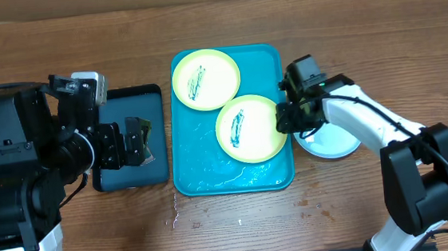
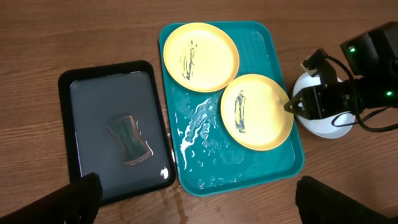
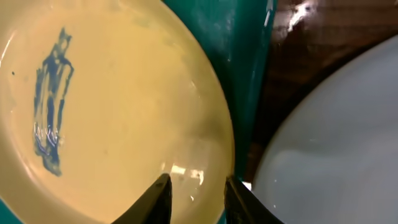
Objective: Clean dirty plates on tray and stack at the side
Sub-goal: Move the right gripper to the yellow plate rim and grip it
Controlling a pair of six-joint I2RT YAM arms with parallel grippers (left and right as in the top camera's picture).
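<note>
Centre of the tabletop (image 1: 376, 25): one blue tray (image 1: 188, 172), long sides running near to far, with pooled water (image 2: 199, 134) in its near-left part. Toward the right edge, on bare wood just beside the blue tray's right rim: one white plate (image 1: 336, 142), unmarked where visible. Near-right part of the blue tray: the near plate (image 1: 250, 135), yellow, with a blue-green scribble at its centre. At that plate's right edge: the right end effector (image 3: 197, 186), fingers narrowly parted, one over the plate and one outside its rim; whether they pinch it cannot be told. Left of centre: one black tray (image 2: 93, 99), wet and glossy, with a dark sponge (image 2: 130, 142) lying loose near its middle. Above it: the left end effector (image 2: 199, 183), fingers spread wide, holding nothing. Far-left part of the blue tray: the far plate (image 1: 206, 80), yellow, scribbled, its rim touching the near plate's.
</note>
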